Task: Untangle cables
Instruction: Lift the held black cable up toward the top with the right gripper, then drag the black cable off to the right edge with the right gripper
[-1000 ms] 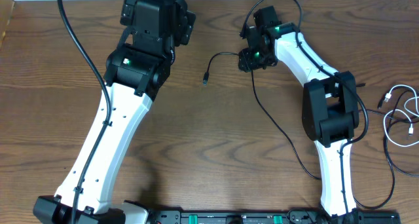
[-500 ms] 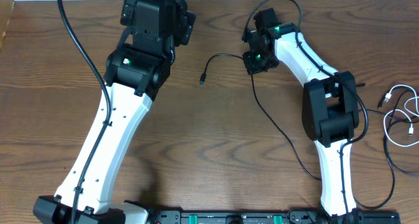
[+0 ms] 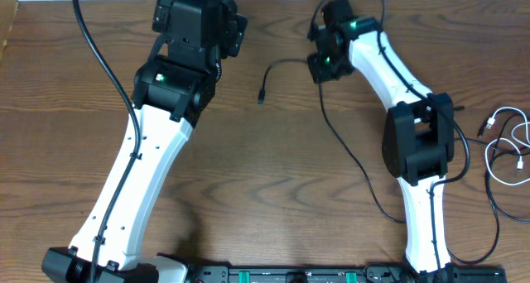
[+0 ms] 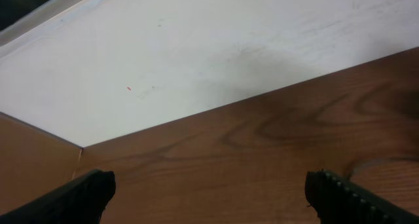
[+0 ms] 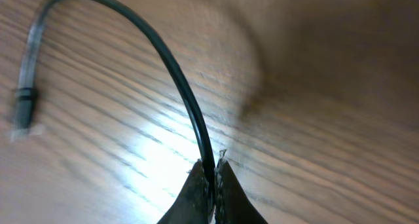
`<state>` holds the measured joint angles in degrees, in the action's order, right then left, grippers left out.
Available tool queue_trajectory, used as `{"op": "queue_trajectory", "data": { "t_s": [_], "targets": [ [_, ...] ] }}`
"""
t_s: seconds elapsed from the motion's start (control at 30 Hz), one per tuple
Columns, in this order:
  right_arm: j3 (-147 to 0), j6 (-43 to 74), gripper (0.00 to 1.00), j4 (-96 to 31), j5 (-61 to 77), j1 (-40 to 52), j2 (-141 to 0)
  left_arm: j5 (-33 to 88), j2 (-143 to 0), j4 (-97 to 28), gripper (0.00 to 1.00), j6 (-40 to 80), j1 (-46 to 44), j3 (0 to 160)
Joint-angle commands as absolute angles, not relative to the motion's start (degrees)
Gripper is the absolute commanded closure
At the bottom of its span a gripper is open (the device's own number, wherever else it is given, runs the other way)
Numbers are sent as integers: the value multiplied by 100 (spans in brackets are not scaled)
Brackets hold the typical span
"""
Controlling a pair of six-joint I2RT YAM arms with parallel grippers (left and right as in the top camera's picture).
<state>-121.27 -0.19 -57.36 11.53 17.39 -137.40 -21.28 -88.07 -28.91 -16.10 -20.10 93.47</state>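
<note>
Right gripper [image 5: 211, 168] pinches a black cable [image 3: 286, 64] near the far side of the surface [image 3: 273, 167].
Its jaws are pressed together on the thin cord, whose short free end arcs left to a small plug [image 3: 262, 95] while the rest trails toward the near edge. The left gripper [image 4: 213, 194] is spread wide, holding nothing. A white cable [image 3: 509, 146] lies looped among black cable at the right edge.

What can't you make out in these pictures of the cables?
Right wrist view: the plug on the black cable is blurred, so its type is unclear.
Overhead: the white cable runs off the right edge, so part of it is cut off.
Overhead: the right arm hides where its jaws pinch the black cable.
</note>
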Motion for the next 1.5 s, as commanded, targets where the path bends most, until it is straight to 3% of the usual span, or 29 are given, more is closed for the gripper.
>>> {"op": "queue_trajectory", "data": {
  "t_s": [0.0,0.63,0.93,1.47],
  "targets": [
    [-12840,56,99,-6062,1009,1629,-13535,-2143,-8689,-2886,2,-1579,-2001,9397],
    [-17071,86,99,-9006,-451,668,-13238,-2141,-8689,-2860,2,-1575,-2003,9397],
    [-17091,390,99,-9478,-1557,-274,-11935,-2141,-8689,-2823,2,-1575,-2008,9397],
    [-15843,880,99,-9631,-1640,-2571,-11196,-2141,-8689,-2821,2,-1577,-2259,9397]
  ]
}}
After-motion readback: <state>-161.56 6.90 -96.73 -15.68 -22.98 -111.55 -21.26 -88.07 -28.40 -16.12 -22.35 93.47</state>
